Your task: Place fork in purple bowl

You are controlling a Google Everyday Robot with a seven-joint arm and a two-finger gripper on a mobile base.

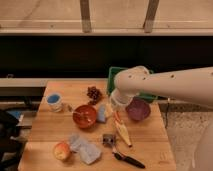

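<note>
One thin silvery metal fork (84,117), seemingly the pale streak inside the round orange-red bowl (86,126), looks light, stiff and slippery, so my gripper (116,103), spread wide between that and the round dark-purple bowl (138,109), should pinch its handle crosswise.

wooden tabletop (46,127) holds orange-red round bowl (85,116) mid, small blue cup (54,101) far-left, red-yellow apple (61,150) front-left, black-handled utensil (128,159) front, green plastic bin (114,76) at back edge

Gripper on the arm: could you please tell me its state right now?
Gripper: fingers open, nothing seen held, above the table just left of the purple bowl.
</note>
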